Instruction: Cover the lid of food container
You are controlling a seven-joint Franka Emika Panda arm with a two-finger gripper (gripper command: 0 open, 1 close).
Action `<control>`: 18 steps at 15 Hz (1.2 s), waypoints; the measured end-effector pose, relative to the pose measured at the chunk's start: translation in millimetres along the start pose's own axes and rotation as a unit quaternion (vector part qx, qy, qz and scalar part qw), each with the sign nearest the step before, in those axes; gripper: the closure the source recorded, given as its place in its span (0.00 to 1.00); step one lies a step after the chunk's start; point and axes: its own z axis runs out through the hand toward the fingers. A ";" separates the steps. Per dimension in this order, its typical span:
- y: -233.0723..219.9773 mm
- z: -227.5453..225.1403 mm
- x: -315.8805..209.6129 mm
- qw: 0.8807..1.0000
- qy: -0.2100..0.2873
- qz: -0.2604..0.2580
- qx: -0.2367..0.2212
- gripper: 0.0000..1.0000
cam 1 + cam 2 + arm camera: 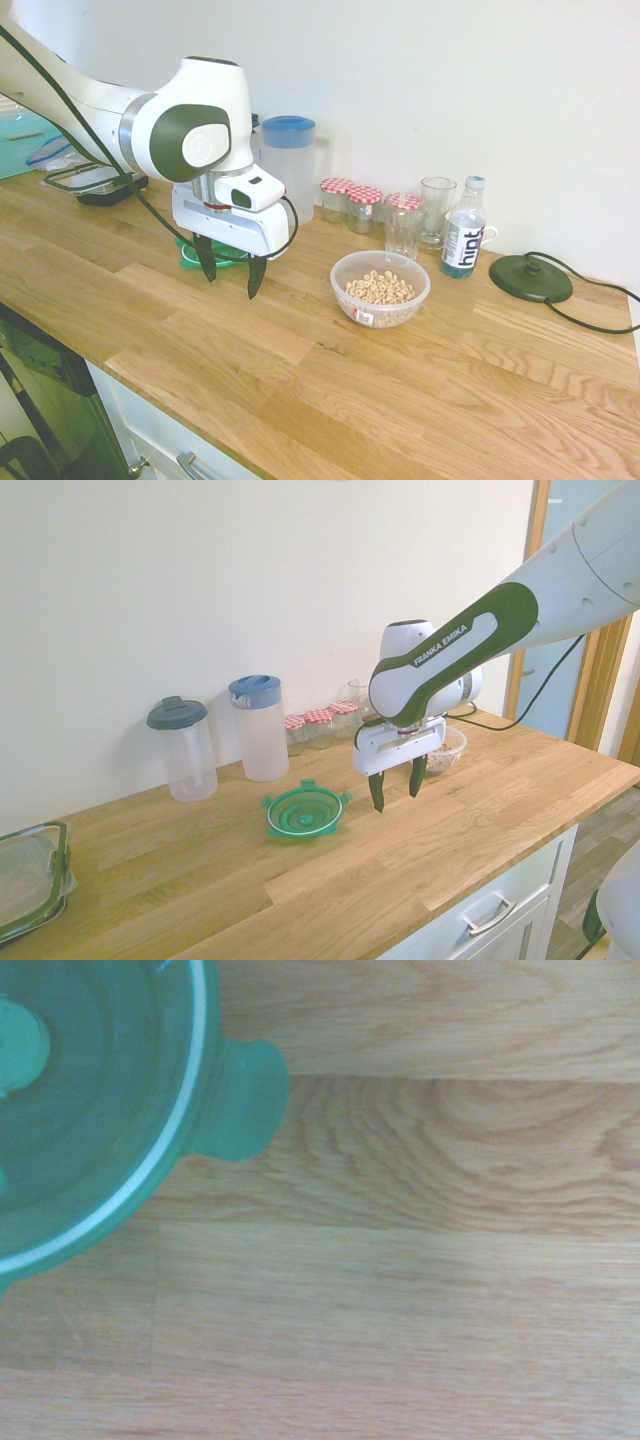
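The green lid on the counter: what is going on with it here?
A robot arm hangs over the wooden counter with its claw open and empty, close to the green lid. The lid lies flat on the wood, not gripped. The clear bowl of cereal rings stands uncovered, so the covering is not yet done.

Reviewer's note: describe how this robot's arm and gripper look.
White arm with dark green panels, silver joint rings, "FRANKA EMIKA" lettering and a black cable running along it. The gripper has a white, boxy body and two dark, tapering fingers.
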 end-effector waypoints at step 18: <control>-43.3 34.9 43.3 0.975 -0.125 0.082 0.166 0.00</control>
